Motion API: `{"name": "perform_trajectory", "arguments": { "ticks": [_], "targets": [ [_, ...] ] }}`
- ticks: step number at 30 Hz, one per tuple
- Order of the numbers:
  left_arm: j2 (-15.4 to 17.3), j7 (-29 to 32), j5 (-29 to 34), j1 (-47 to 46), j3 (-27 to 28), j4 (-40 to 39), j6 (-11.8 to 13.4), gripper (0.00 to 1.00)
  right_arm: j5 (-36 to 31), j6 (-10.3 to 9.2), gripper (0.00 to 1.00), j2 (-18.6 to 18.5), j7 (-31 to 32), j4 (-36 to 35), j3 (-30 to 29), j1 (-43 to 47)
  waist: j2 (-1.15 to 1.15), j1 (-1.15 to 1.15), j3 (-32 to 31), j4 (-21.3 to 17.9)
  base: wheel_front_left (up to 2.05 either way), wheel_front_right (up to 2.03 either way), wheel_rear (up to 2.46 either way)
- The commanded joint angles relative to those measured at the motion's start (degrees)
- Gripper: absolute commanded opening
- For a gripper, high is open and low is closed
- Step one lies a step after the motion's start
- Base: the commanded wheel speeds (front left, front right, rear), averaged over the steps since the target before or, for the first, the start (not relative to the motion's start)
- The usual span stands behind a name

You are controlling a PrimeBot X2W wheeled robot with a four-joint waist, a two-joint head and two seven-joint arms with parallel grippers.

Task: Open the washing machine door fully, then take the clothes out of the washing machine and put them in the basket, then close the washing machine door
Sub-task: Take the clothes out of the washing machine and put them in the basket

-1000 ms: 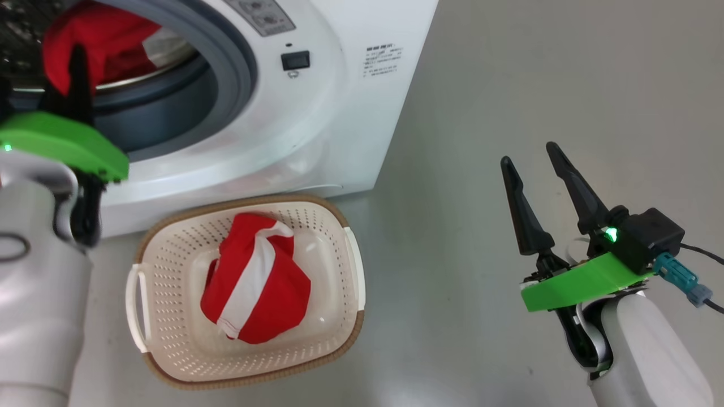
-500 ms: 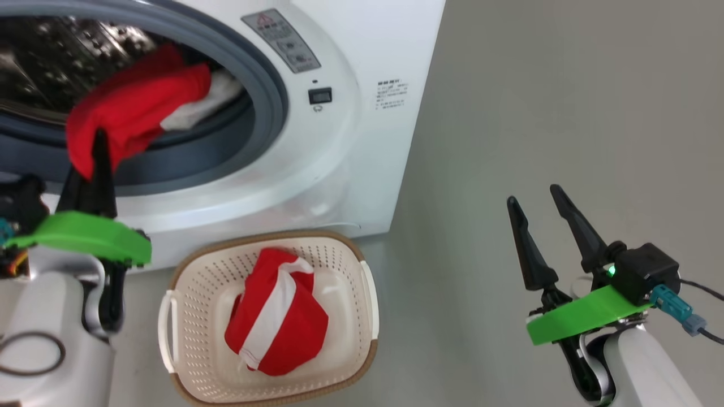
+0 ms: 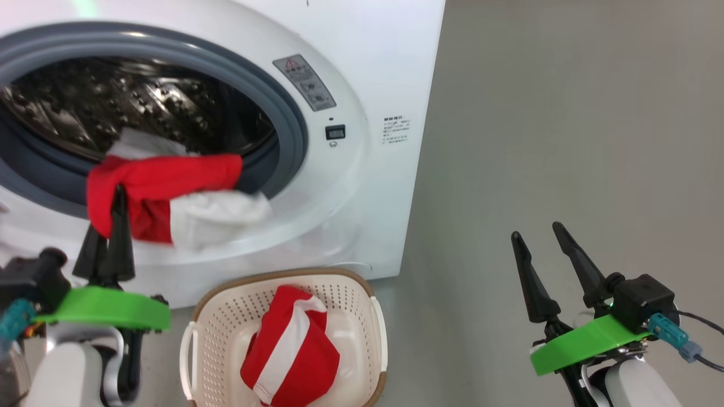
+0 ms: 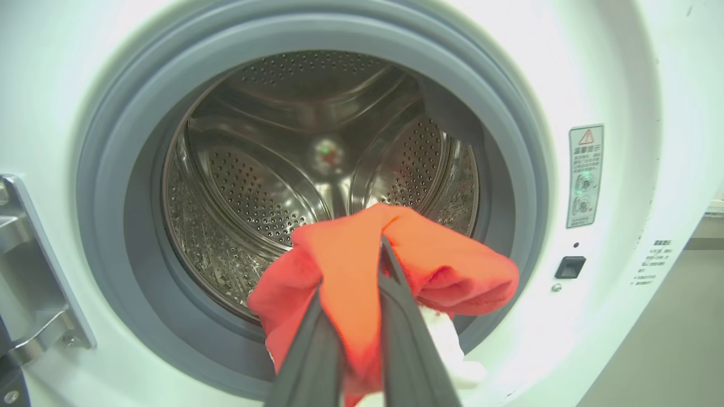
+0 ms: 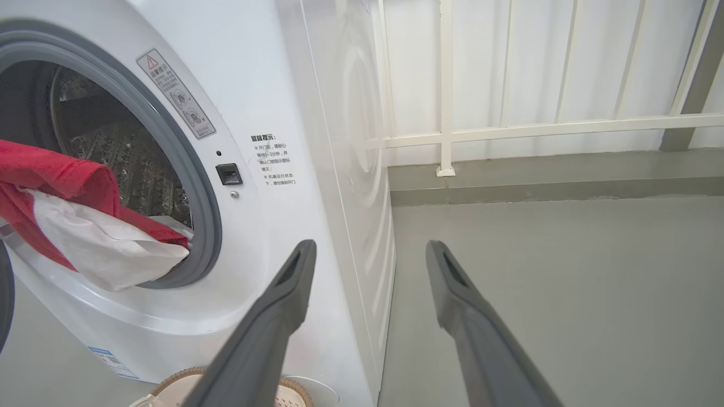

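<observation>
Left wrist view: clothes [image 4: 350,265] pinched between left fingers [image 4: 407,350] (drum [image 4: 254,186] mouth).

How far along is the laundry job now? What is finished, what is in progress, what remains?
Done: the washing machine stands open, and one red-and-white garment lies in the basket. In hand: the left gripper is shut on a second garment, drawn partly out over the grey ring. Left: drop it in the basket, then close the door. The right gripper is open, holding nothing.
</observation>
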Motion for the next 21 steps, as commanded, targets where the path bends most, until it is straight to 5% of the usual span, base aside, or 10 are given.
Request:
{"name": "perform_trajectory", "arguments": {
  "ticks": [1,21],
  "targets": [
    [1.42,-0.69,1.06,1.13,2.11,-3.74,0.73,0.0,0.56,0.37,1.0,-0.02,-0.36,-1.11,1.18,0.31,0.0,0.0,-1.93,0.29,0.0,0.0,0.0],
    [-2.86,4.92,1.53,13.36,-1.33,-31.79,5.1,0.0,0.24,0.37,1.0,-0.19,-0.36,-2.16,0.8,1.55,0.0,0.0,-1.46,2.51,0.0,0.0,0.0]
  ]
}}
